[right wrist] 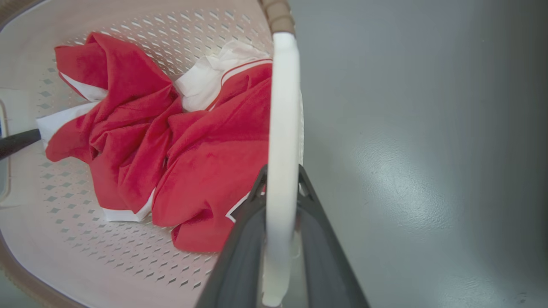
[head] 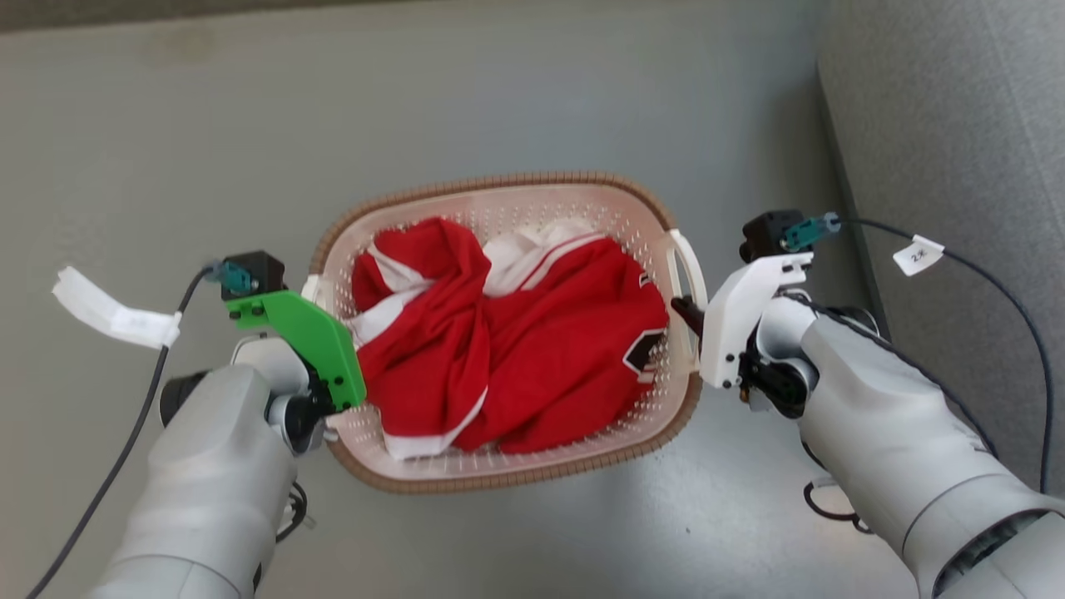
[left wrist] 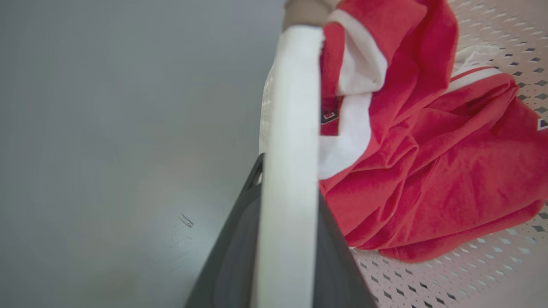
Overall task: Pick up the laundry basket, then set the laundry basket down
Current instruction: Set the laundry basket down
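The laundry basket [head: 499, 181] is a cream perforated oval with a brown woven rim, centred in the head view, with a red and white garment [head: 516, 349] heaped inside. My left gripper [head: 337, 366], under its green bracket, is shut on the basket's left white handle [left wrist: 295, 85]; its dark fingers [left wrist: 239, 239] stand on either side of the bar. My right gripper [head: 686, 314] is shut on the right white handle [right wrist: 282, 85], which passes between its fingers [right wrist: 244, 239]. I cannot tell whether the basket rests on the floor or hangs above it.
Grey floor [head: 532, 83] lies all around the basket. A grey upholstered block [head: 957, 125] runs along the right side, close to my right arm. Black cables with white tags [head: 918, 254] trail from both wrists.
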Available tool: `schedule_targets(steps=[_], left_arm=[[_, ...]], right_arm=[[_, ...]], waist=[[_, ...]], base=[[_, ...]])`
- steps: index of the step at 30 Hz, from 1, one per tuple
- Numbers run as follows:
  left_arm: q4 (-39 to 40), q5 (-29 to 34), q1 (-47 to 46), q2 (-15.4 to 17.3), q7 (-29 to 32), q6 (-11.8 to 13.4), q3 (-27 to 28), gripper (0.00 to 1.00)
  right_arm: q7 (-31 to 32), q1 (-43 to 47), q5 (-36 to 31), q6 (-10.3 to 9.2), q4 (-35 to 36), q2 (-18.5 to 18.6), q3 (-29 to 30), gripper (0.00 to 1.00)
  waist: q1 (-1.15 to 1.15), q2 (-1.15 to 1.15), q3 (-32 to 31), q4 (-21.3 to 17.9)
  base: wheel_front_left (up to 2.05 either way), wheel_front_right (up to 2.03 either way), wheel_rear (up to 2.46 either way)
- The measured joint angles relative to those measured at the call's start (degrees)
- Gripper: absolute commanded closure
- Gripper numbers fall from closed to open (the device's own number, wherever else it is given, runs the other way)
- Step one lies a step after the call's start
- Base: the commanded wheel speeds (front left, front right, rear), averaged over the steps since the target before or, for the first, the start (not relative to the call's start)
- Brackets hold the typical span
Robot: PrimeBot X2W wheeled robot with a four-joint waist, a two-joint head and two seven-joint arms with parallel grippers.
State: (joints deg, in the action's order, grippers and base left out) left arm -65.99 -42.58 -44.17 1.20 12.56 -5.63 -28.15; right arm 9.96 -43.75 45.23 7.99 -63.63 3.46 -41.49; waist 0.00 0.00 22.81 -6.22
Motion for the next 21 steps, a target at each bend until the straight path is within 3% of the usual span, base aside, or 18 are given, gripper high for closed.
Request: schedule_targets(steps=[21], left_arm=[[0.0,2.0,-7.6,-0.1,-5.9,2.0,-0.6,1.00]], right_arm=[[-4.8,-6.6,-1.4,-0.09,-0.1,0.8,-1.1,1.00]], waist=[[0.01,0.00,15.8,0.2]], base=[[0.00,0.00,0.00]])
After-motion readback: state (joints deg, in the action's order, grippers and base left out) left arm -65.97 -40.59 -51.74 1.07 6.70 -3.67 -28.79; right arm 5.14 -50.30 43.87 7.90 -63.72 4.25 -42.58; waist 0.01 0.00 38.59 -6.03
